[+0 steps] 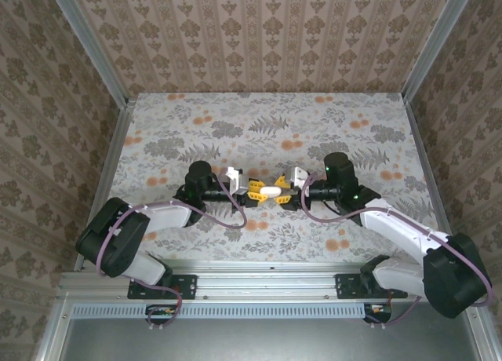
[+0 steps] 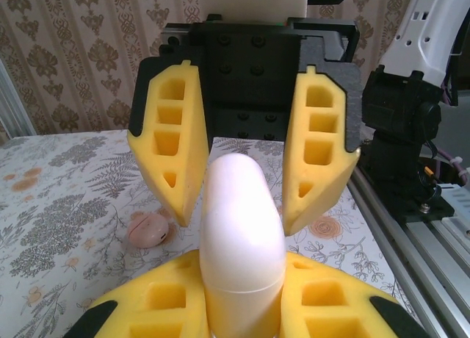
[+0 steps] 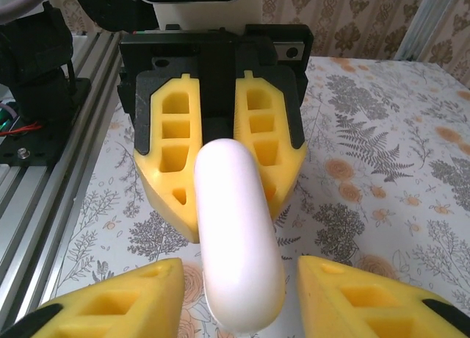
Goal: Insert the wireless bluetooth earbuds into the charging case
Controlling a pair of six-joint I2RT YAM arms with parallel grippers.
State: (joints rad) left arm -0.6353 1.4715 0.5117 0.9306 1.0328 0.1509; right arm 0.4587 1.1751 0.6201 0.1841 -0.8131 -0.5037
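Observation:
The charging case [image 1: 272,191] is a glossy white rounded box, lid closed, held above the flowered table between both grippers. My left gripper [image 2: 242,308] is shut on one end of the case [image 2: 242,228], its yellow fingers [image 2: 147,308] pressed against both sides. My right gripper [image 3: 239,294] stands open round the other end of the case [image 3: 235,235], with a gap of table showing on each side of its fingers [image 3: 110,301]. In the top view the left gripper [image 1: 255,193] and right gripper [image 1: 287,187] face each other. One earbud is in view.
The pink round earbud [image 2: 150,229] lies on the table beside and below the case. The aluminium rail [image 1: 267,278] with both arm bases runs along the near edge. Patterned walls close in the back and sides of the table [image 1: 267,118].

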